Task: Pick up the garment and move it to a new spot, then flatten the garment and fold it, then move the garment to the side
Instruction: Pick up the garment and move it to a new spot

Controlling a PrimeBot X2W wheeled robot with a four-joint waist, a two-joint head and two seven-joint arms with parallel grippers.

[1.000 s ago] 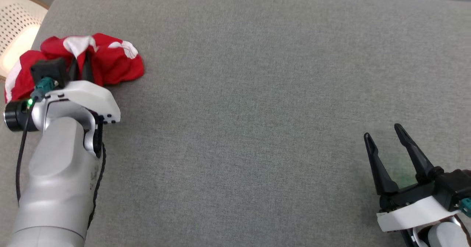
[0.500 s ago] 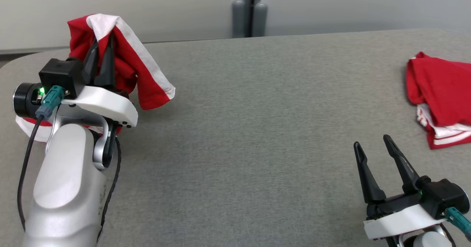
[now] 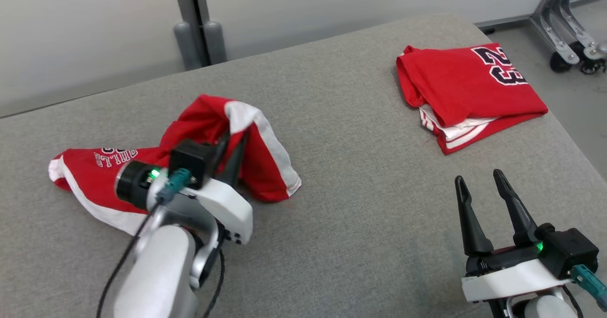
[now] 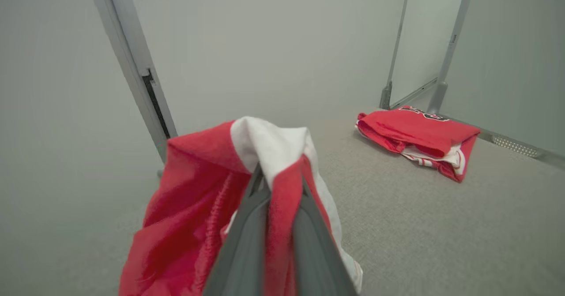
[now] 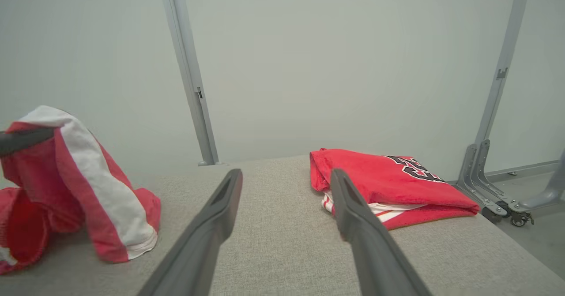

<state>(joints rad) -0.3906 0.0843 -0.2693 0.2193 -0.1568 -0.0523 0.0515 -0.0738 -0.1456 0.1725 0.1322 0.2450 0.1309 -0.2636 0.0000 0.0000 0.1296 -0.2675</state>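
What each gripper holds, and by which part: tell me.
The left gripper pinches the crumpled red-and-white fabric garment at a raised fold by its white stripe; the right gripper is open and empty.

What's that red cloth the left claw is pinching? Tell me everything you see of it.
The red garment is soft-looking fabric with broad white bands and white lettering that seems to read "BULLS". It is crumpled, not folded. The left pincer is shut on a bunched fold, holding that part up in a peak; the rest trails left and lies on the grey upholstered surface, well apart from the folded red jersey.
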